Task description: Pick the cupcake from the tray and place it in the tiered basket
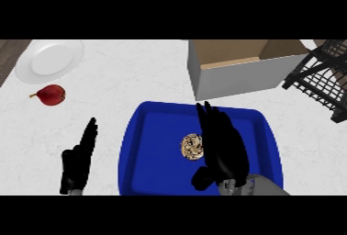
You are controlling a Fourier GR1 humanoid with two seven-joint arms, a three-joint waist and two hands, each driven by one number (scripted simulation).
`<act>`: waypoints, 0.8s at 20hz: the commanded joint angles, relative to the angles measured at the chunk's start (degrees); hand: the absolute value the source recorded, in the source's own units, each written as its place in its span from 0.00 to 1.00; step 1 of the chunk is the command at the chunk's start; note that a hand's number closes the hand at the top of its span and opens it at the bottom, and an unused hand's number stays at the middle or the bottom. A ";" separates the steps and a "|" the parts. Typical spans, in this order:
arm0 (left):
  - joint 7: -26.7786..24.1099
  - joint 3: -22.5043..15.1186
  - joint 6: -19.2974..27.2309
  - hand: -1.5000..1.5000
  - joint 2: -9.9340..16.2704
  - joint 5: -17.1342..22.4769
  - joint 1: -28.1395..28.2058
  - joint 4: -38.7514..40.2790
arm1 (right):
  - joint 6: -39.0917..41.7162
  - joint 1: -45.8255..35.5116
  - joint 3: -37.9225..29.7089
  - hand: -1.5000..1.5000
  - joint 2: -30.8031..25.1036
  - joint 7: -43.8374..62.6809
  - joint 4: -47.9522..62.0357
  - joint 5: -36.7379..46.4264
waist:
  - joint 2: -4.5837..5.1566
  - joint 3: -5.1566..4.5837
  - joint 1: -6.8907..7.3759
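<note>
Head view. Blue tray (136, 151) sits on the white table (122, 87). The cupcake (193, 146) lies near the tray's middle, not yet lifted. Right hand (220, 147) hangs over the tray just beside the cupcake on its right, fingers (207, 117) straight and open, holding nothing. Left hand (78, 163) rests open on the table left of the tray, fingers up. Black wire basket (322, 75) is at far right, past an open box (237, 75). A white plate (47, 59) and a red fruit (51, 94) lie far left.

Judgement: cupcake likely light, soft, crumbly; best taken round its sides, low down.
</note>
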 commanded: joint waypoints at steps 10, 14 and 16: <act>3.05 2.04 -1.39 0.50 1.07 -0.40 0.03 -0.94 | 11.44 -1.20 -2.16 0.00 9.74 7.89 9.79 2.68 | 0.14 -0.19 -0.11; 1.21 1.72 -0.87 0.50 -0.03 -1.36 1.46 0.50 | 13.10 -1.24 -4.57 0.00 10.86 7.62 11.81 2.26 | 0.17 -0.20 -0.10; 2.99 0.86 -0.68 0.50 -1.19 -1.57 0.71 -0.22 | 11.86 -1.93 -4.97 0.00 13.19 7.07 15.19 3.03 | 0.22 -0.19 0.03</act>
